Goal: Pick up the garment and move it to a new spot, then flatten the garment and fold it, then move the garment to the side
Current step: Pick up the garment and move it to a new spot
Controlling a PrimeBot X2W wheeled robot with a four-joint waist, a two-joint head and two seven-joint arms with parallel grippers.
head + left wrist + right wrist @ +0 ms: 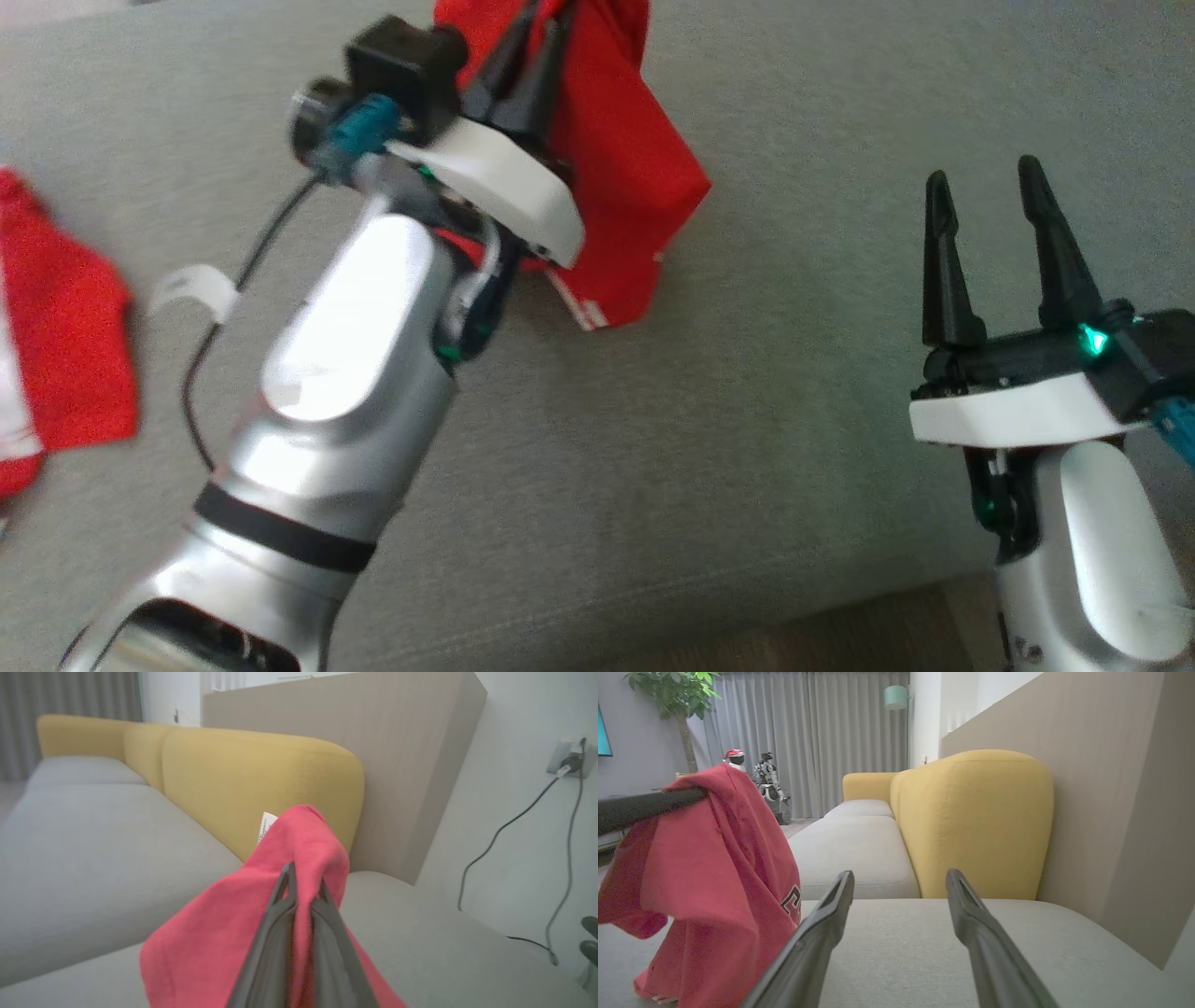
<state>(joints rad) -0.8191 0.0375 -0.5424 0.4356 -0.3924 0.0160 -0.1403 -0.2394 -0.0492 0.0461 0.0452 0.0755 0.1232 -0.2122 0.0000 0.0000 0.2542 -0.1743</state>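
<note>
The garment point(616, 159) is a red shirt with white trim and dark lettering, hanging above the grey sofa seat point(794, 140). My left gripper point(541, 28) is shut on its top fold, lifting it; the lower hem reaches down toward the cushion. In the left wrist view the two dark fingers point(289, 905) pinch the red cloth point(219, 933), a white label showing above. From the right wrist the garment point(714, 882) hangs at left. My right gripper point(985, 191) stands open at the right, apart from the cloth, with nothing between its fingers point(826, 924).
Another red and white cloth point(65, 327) lies at the left edge of the seat. The yellow backrest point(252, 779) and a beige wall panel point(397, 751) rise behind the cushion. Cables point(514, 821) hang from a wall socket. The seat's front edge point(747, 597) runs along the bottom.
</note>
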